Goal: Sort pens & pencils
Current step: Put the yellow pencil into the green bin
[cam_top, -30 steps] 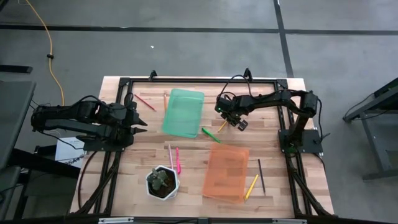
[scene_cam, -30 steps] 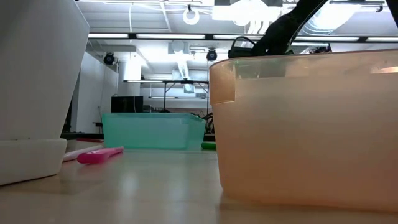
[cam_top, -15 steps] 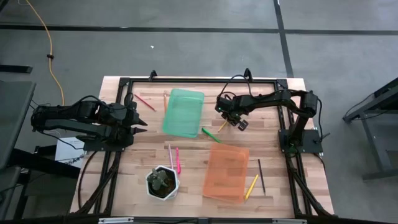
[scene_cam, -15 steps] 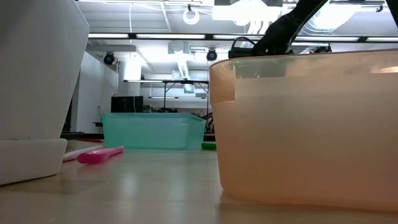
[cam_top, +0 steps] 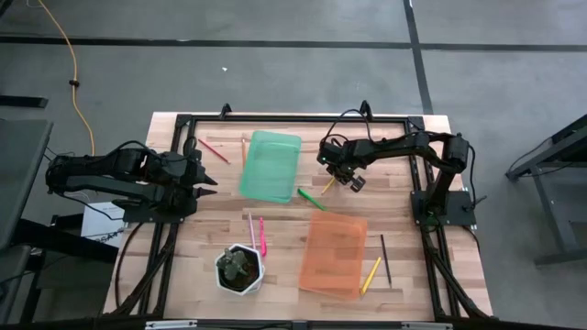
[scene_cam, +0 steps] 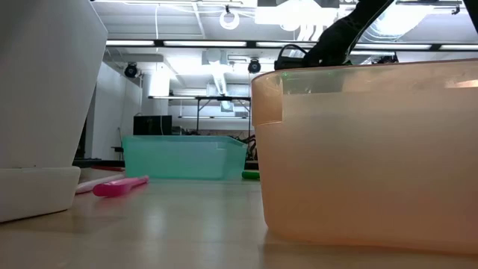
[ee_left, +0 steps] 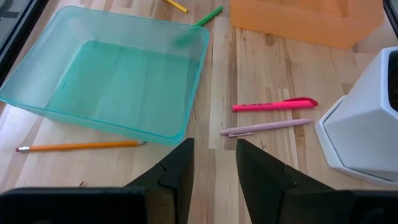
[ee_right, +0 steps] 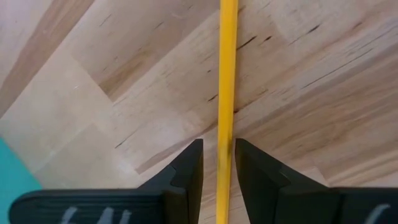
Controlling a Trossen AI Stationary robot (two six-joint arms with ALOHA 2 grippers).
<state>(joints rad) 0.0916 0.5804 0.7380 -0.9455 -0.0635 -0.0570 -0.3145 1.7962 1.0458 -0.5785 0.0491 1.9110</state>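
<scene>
barely begun: green tray and orange tray both empty; right gripper narrowly straddling yellow pencil, not yet clamped; left gripper parted, holding nothing.

Yellow pencil; pink pen; green tray; orange tray; pot white, apparently.
</scene>
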